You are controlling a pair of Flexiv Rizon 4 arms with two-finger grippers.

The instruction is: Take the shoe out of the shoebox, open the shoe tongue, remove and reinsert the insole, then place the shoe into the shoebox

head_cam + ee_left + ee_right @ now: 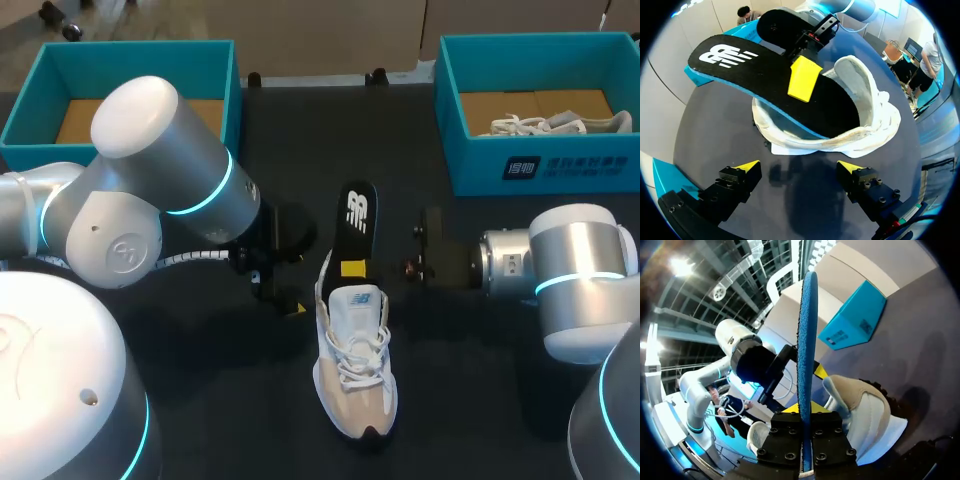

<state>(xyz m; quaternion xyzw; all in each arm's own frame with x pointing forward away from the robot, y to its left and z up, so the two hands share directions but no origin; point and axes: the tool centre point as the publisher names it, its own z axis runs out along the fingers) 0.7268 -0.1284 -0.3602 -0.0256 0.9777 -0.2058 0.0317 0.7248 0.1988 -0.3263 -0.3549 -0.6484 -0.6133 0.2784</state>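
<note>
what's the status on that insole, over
Right gripper shut on insole, front end inside shoe, heel end sticking out. Left gripper open, empty, just off shoe's heel. Nothing seen blocking the shoe opening.

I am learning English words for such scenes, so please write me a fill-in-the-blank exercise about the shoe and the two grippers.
1. The right gripper is shut on the black ____.
2. The left gripper is ____ and holds nothing.
3. The white shoe lies on the dark ____.
Missing words: insole, open, table.
</note>
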